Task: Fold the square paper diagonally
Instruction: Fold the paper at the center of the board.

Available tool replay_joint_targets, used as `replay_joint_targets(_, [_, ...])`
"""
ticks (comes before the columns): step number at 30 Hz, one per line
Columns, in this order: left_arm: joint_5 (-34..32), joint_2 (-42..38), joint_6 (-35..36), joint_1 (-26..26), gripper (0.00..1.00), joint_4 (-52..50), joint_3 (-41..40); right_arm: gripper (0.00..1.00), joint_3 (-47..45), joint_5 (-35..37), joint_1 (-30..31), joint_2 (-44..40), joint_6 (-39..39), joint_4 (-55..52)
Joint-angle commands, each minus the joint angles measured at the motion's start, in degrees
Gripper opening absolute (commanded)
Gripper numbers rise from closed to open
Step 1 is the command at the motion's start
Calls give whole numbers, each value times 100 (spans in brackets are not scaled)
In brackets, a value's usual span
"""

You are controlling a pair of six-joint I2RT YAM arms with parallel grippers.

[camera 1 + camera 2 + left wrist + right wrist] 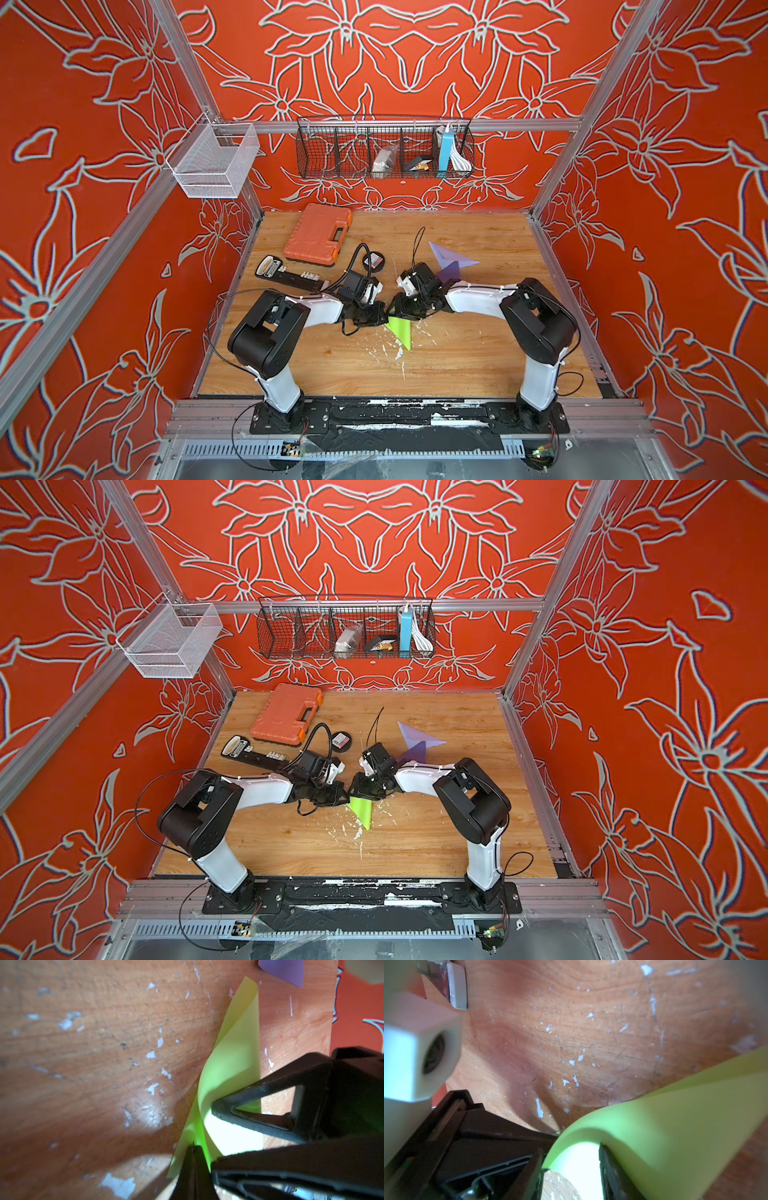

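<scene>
Top views oriented with 12 o'clock at the back wall. Paper, lime green, just toward 6 o'clock from the centre of the tabletop; doubled over in a loose curl, not pressed flat; narrowing to a point at 5 o'clock. In the wrist views, paper with upper layer bowed clear of the wood. Left hand, reaching in from 9 o'clock, at the paper's 11 o'clock edge; fingers closed tight, pinching that edge. Right hand, reaching in from 3 o'clock, at the paper's 12 o'clock edge, almost tip to tip with the left hand; fingers parted to a middling gap; both fingers above the curl; no pinch on the paper. White flecks scattered on the wood at 6 o'clock from the paper. Purple sheet, folded, at 1 o'clock from the paper, partly hidden by the right wrist. Case, orange, closed, at 11 o'clock near the back edge; black disc between case and left hand. Basket, black wire, on the back rail at 12 o'clock; blue box upright in its compartment nearest 3 o'clock. Mesh bin, white, on the side rail at 10 o'clock.
</scene>
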Motion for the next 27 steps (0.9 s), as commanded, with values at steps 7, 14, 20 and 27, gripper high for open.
replay_joint_targets(7, [-477, -24, 116, -5, 1, -460, -236, 52, -180, 161, 106, 216, 37, -93])
replay_joint_targets(14, [-818, -354, 162, -4, 0, -523, -350, 52, -189, 198, 112, 254, 45, -126])
replay_joint_targets(20, [-937, -476, 141, -4, 0, -525, -404, 51, -180, 301, 110, 234, 8, -284])
replay_joint_targets(27, [-1171, -597, 85, 5, 1, -582, -447, 50, -120, 340, 117, 228, -21, -411])
